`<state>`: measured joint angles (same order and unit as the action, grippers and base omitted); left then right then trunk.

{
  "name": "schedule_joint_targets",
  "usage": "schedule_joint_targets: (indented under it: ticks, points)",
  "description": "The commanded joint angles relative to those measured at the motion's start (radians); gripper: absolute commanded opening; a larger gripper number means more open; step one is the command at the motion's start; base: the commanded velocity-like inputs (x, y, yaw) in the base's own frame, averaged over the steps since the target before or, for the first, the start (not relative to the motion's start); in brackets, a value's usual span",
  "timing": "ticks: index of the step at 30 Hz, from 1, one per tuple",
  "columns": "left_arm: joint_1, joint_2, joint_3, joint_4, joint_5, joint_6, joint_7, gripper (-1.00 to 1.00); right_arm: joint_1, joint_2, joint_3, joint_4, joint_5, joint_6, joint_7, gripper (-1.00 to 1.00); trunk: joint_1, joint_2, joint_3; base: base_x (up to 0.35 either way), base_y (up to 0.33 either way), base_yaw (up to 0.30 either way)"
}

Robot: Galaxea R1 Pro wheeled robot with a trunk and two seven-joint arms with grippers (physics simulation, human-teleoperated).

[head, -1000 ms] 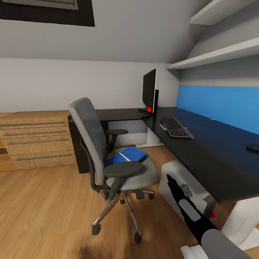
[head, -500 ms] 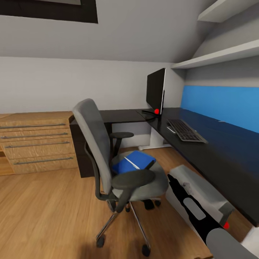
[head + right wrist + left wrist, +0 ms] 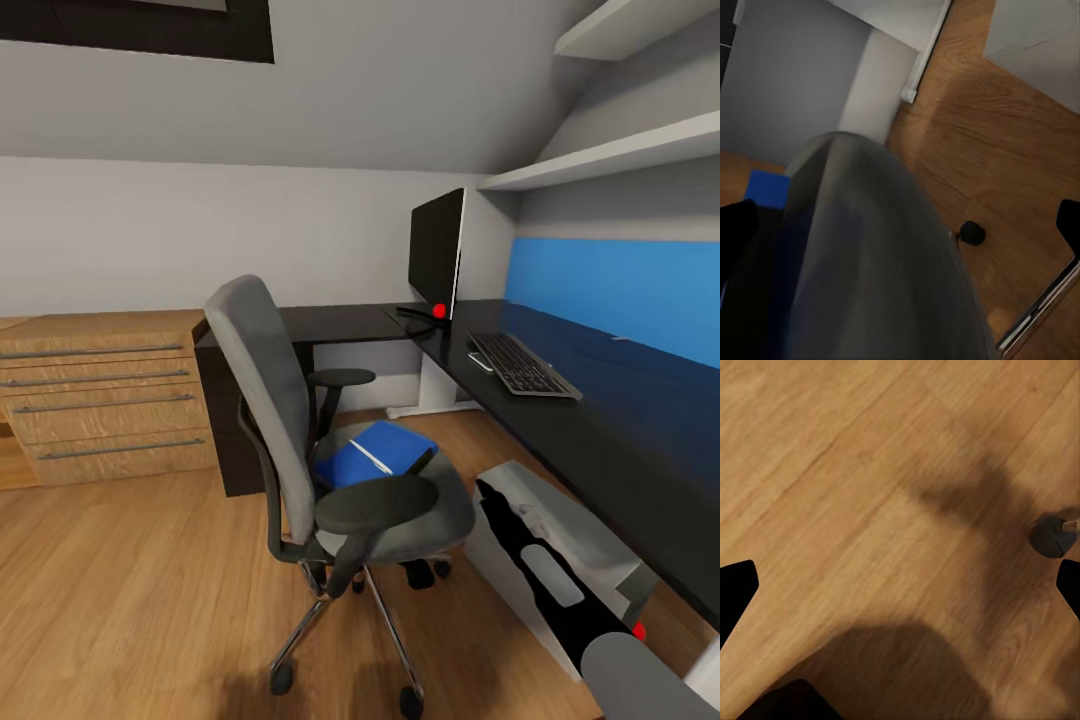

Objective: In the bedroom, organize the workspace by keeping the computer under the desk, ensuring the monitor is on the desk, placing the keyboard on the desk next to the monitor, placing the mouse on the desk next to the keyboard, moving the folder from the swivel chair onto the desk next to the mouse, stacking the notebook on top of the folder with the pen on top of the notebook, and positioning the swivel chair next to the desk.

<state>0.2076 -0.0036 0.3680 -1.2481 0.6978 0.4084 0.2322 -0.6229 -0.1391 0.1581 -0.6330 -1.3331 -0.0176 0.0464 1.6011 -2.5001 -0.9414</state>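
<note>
One blue folder (image 3: pixel 372 452) lies flat on the seat of the swivel chair (image 3: pixel 300 420), with the thin whitish pen (image 3: pixel 371 455) resting across it. It looks light and stiff, with a smooth cover, so an overhanging edge seems the best place to pinch. Both grippers, left (image 3: pixel 900 585) and right (image 3: pixel 900 225), show fingertips spread wide, holding nothing. The desk (image 3: pixel 600 420) stands just beside the chair.

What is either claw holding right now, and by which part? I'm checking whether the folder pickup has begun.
Nothing. Both claws are open and empty; the folder lies on the swivel chair.
</note>
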Motion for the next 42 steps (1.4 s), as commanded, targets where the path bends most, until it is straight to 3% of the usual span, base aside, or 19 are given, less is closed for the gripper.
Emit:
schedule_joint_targets:
  ticks: [1, 13, 18, 25, 42]
  points:
    - [0.0, -0.001, 0.001, -0.002, 0.01, 0.004, 0.007, 1.0, -0.001, -0.002, 0.004, 0.0, -0.01, -0.002, 0.003, 1.0, 0.0, 0.0, -0.001, 0.003, 0.003, 0.0]
    - [-0.002, -0.001, -0.001, -0.002, 0.009, 0.003, 0.011, 1.0, -0.019, -0.025, -0.001, 0.004, -0.013, 0.045, 0.0, 1.0, 0.0, 0.0, -0.001, 0.08, 0.037, 0.0]
    - [-0.009, -0.002, 0.0, -0.002, 0.015, 0.006, 0.012, 1.0, -0.022, -0.025, -0.003, 0.008, -0.011, 0.058, 0.0, 1.0, 0.0, 0.0, -0.001, 0.055, 0.024, 0.0]
    - [0.014, 0.036, 0.021, 0.022, 0.025, -0.003, 0.026, 1.0, -0.023, -0.021, -0.002, 0.044, 0.005, 0.055, -0.015, 1.0, 0.0, 0.0, -0.001, 0.0, 0.0, 0.0]
    - [0.014, 0.036, 0.021, 0.022, 0.025, -0.003, 0.026, 1.0, -0.023, -0.021, -0.002, 0.044, 0.005, 0.055, -0.015, 1.0, 0.0, 0.0, -0.001, 0.0, 0.0, 0.0]
